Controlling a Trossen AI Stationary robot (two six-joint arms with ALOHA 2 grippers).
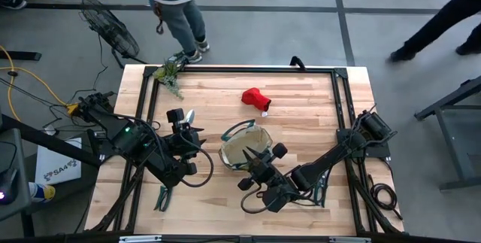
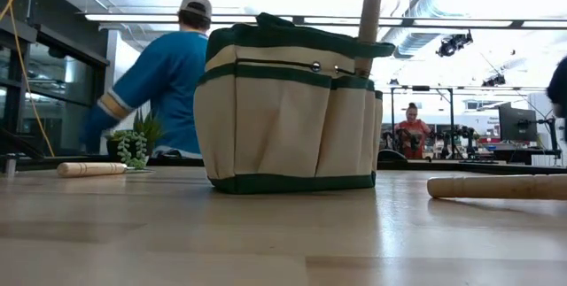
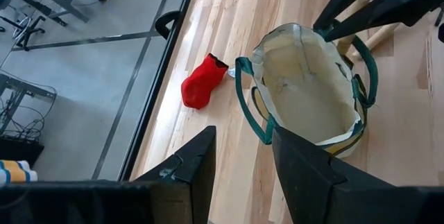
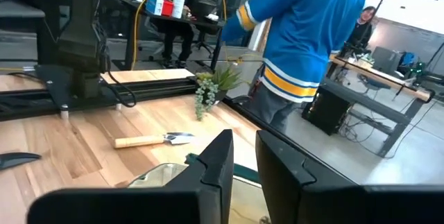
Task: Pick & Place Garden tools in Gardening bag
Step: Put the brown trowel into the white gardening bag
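Note:
The tan gardening bag [image 1: 244, 147] with green trim stands upright and open mid-table; it also shows in the low view [image 2: 288, 113] and the left wrist view [image 3: 305, 85]. A wooden handle [image 2: 370, 11] stands up out of its right side. The red glove [image 1: 255, 98] lies beyond it. A silver trowel [image 1: 189, 115] lies to the bag's left. One green pruner [image 1: 161, 196] lies near left, another [image 1: 319, 190] under my right arm. My left gripper [image 1: 197, 138] hovers left of the bag, open and empty [image 3: 243, 130]. My right gripper [image 1: 252, 156] is over the bag's near rim, fingers slightly apart, nothing between them [image 4: 244, 135].
A green plant sprig [image 1: 171, 77] lies at the far left corner. Another wooden handle [image 2: 496, 186] lies on the table near right. A person in blue [image 1: 176, 2] stands at the far edge, and another person [image 1: 443, 17] at the far right.

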